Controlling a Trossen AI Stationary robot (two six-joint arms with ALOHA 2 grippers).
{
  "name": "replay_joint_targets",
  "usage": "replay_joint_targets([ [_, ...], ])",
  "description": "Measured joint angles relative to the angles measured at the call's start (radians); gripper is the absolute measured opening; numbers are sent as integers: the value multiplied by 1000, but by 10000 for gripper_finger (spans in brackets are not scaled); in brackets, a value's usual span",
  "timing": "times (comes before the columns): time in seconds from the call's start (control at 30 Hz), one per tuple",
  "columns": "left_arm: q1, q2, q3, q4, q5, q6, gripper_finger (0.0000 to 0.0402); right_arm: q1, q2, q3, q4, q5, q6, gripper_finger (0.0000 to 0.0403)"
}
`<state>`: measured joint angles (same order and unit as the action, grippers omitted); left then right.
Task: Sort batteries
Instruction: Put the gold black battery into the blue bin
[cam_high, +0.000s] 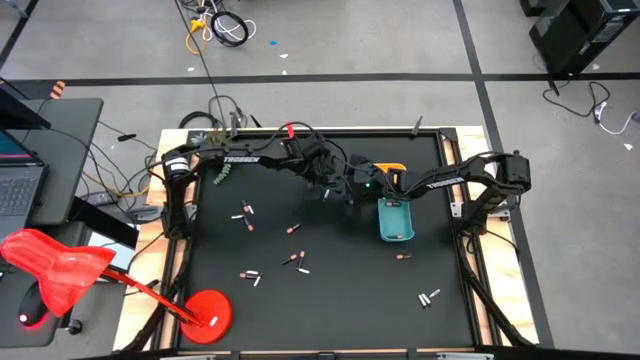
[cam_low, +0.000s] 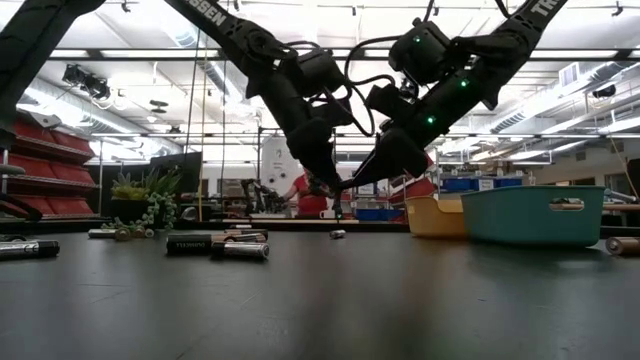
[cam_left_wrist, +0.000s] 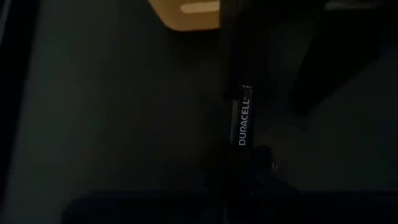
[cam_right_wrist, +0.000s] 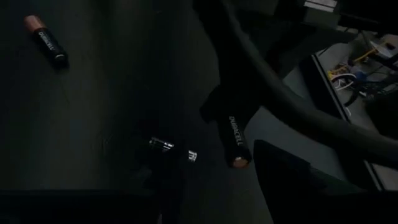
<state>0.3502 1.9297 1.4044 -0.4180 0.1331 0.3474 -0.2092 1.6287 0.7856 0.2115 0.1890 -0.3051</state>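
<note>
My left gripper (cam_high: 335, 188) hangs near the table's middle, shut on a dark Duracell battery (cam_left_wrist: 244, 121) with a copper end (cam_right_wrist: 239, 163). My right gripper (cam_high: 358, 188) sits just to its right, close to that battery (cam_low: 337, 205), and its fingers look open and hold nothing. Other batteries lie flat on the black mat: some on the left (cam_high: 247, 215), some in the middle (cam_high: 295, 262), some near the right edge (cam_high: 430, 297). One dark, copper-tipped battery (cam_right_wrist: 46, 40) and one more (cam_right_wrist: 173, 149) show in the right wrist view. My left gripper pinches the Duracell battery by its upper end (cam_right_wrist: 225, 121) between its two fingers, coming from above and slanting down. The battery lies along the fingers and sticks out past their tips. It hangs lifted clear of the mat, copper end lowest.
A teal tray (cam_high: 395, 222) and a yellow tray (cam_high: 392, 170) stand right of the grippers, toward the far edge. A green sprig (cam_high: 220, 175) lies far left. A red-based stand (cam_high: 205, 312) sits at the near left corner. A person in red (cam_low: 310, 195) shows in the room behind.
</note>
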Motion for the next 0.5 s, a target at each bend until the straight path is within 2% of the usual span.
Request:
replay_joint_targets([
  [0.5,-32,0,0,42,2,87,0,0,0,0,-20,-9,-1,151],
])
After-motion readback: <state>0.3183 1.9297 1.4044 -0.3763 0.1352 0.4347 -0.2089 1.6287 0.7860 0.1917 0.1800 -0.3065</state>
